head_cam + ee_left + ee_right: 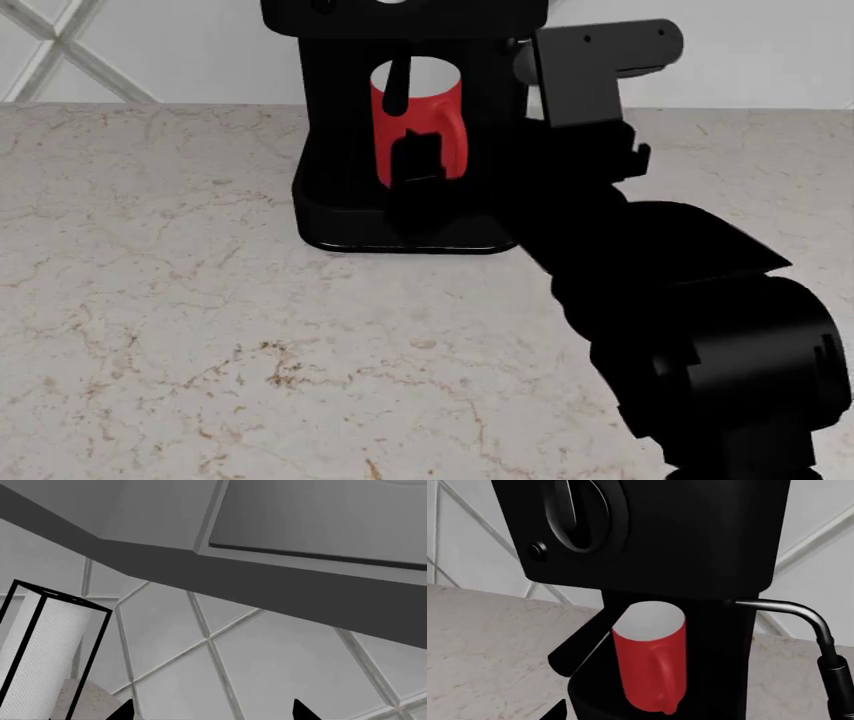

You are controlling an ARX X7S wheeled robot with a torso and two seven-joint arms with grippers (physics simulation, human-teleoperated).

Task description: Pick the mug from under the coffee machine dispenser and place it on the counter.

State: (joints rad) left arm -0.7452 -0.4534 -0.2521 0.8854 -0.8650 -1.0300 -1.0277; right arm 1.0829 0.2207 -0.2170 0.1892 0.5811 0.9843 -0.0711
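The red mug point(430, 108) stands in the open bay of the black coffee machine dispenser point(334, 150), on its drip tray. In the right wrist view the mug point(650, 660) is upright, white inside, handle toward the camera, under the machine's head point(694, 530). My right gripper point(416, 178) is at the bay's front, just before the mug, not touching it. Its jaws stand wide; one fingertip point(554, 712) shows, the other is lost against the black machine. My left gripper point(213, 715) is open and empty, pointing at a tiled wall, away from the machine. The marble counter point(200, 330) spreads in front.
A silver steam wand point(800, 612) with a black tip hangs beside the bay. A black lever handle point(577, 647) sticks out beside the mug. A paper towel roll in a black frame point(47, 655) stands near the left gripper, under grey wall cabinets point(320, 515).
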